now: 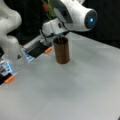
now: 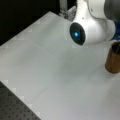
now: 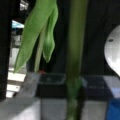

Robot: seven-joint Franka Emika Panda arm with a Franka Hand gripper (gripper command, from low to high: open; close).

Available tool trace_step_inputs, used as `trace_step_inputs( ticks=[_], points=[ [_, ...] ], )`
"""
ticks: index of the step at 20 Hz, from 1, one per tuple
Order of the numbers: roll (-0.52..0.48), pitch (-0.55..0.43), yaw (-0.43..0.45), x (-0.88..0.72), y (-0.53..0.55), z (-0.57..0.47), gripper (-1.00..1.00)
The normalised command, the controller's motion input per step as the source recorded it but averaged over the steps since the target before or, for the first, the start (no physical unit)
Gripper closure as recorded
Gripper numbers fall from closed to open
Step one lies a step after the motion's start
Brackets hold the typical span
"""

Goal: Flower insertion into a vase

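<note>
While the claw [image 1: 57, 33] grips the flower [image 1: 49, 10] (red bloom), its stem enters the vase [image 1: 61, 50]

Both front views look down at angle on white surface [image 1: 75, 90], from differing sides; both share brown vase [image 1: 61, 50] and arm. Wrist view sits very close on green stem [image 3: 75, 50], facing sideways.

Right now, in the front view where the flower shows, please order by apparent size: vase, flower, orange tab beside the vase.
1. vase
2. flower, partly hidden by the arm, so unsure
3. orange tab
</note>
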Motion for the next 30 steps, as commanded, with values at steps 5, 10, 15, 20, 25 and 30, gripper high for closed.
trace_step_inputs(
  ticks=[5,10,15,20,25,30],
  points=[
    [-0.031,0.039,0.061,0.1,-0.07,-0.21,-1.0],
    [-0.051,0.018,0.096,0.11,-0.05,-0.1,-1.0],
    [-0.062,0.031,0.108,0.15,-0.02,-0.03,-1.0],
    [-0.101,-0.006,0.092,0.2,-0.01,0.04,-1.0],
    [-0.139,-0.317,0.058,0.2,-0.06,0.09,-1.0],
    [-0.227,-0.592,0.062,0.09,-0.19,0.14,-1.0]
  ],
)
